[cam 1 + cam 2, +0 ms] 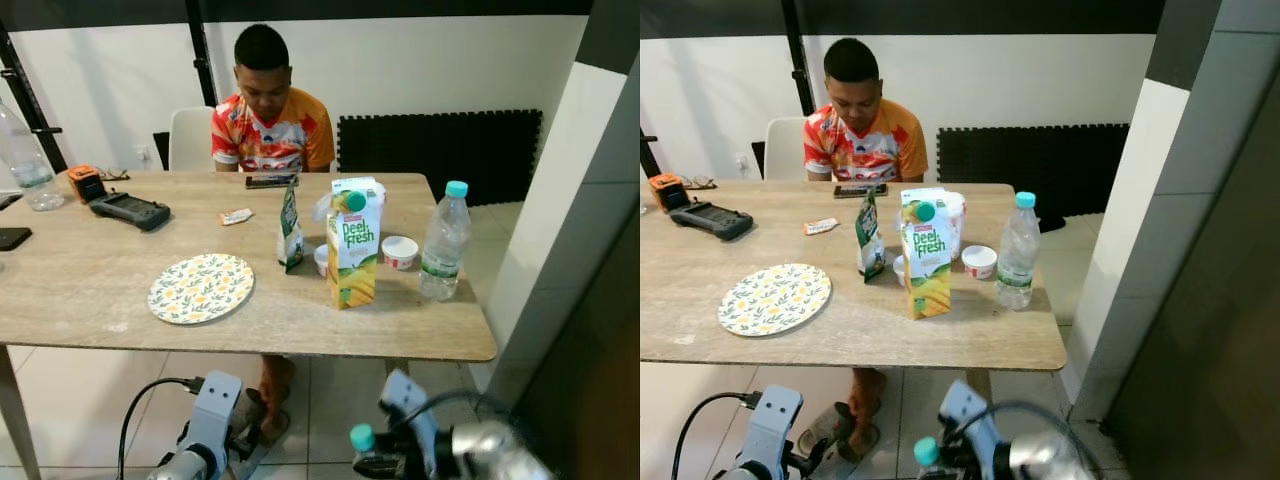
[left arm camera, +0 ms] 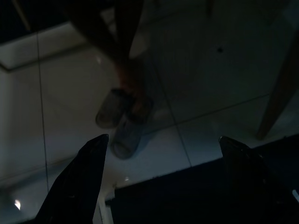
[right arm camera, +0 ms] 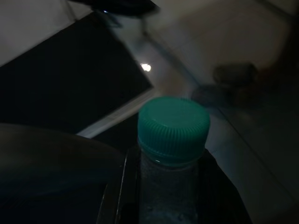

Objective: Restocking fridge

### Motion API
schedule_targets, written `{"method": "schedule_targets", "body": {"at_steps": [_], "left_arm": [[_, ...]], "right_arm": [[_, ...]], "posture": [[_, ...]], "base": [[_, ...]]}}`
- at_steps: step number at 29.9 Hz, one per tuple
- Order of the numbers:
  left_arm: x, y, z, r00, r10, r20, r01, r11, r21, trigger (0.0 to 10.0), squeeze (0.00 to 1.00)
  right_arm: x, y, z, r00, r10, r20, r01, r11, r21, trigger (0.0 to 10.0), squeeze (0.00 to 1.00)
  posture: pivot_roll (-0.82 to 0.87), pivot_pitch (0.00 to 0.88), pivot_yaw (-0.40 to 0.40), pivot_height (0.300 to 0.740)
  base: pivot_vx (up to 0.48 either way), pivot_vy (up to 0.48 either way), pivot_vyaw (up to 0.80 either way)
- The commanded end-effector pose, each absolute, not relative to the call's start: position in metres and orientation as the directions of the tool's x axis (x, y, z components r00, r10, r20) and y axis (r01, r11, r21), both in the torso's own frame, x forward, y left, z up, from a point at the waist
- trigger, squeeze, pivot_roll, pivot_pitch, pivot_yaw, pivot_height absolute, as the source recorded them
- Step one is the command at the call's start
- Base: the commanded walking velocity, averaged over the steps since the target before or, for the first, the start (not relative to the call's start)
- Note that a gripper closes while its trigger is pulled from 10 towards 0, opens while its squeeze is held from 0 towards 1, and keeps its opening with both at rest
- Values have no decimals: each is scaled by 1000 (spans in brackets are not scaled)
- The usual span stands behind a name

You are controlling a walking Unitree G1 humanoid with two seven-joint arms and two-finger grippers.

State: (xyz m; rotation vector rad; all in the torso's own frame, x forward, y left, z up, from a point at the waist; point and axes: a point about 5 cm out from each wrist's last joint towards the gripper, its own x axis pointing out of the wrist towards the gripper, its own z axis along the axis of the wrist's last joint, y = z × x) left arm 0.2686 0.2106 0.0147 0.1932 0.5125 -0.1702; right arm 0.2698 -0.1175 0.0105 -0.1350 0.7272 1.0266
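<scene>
Your right gripper sat low at bottom of frame, below desk edge, jaws clamped on neck of held water bottle, teal cap up. Your left gripper hung over floor tiles, jaws apart, nothing between; person's sandals seen beyond. On desk, centre right: juice carton, second water bottle just right of it, small white cup between. Floral plate left of centre. Person seated at far side.
</scene>
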Motion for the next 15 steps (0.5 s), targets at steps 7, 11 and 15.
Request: {"method": "schedule_targets", "body": {"at_steps": [7, 11, 15], "left_arm": [[263, 208, -12, 808, -48, -587, 124, 988, 90, 10000, 0], [258, 204, -22, 775, -54, -629, 155, 982, 107, 10000, 0], [254, 204, -28, 761, -46, -647, 136, 987, 89, 10000, 0]], "right_arm": [[245, -136, -32, 516, 547, -660, -652, 750, 112, 0, 0], [238, -154, -45, 611, 375, -697, -413, 902, 123, 0, 0], [232, -176, -53, 645, 176, -743, -162, 983, 92, 0, 0]], "posture": [[35, 88, 30, 740], [12, 91, 47, 740], [-15, 95, 60, 740]], "base": [[0, 0, 0], [0, 0, 0], [0, 0, 0]]}}
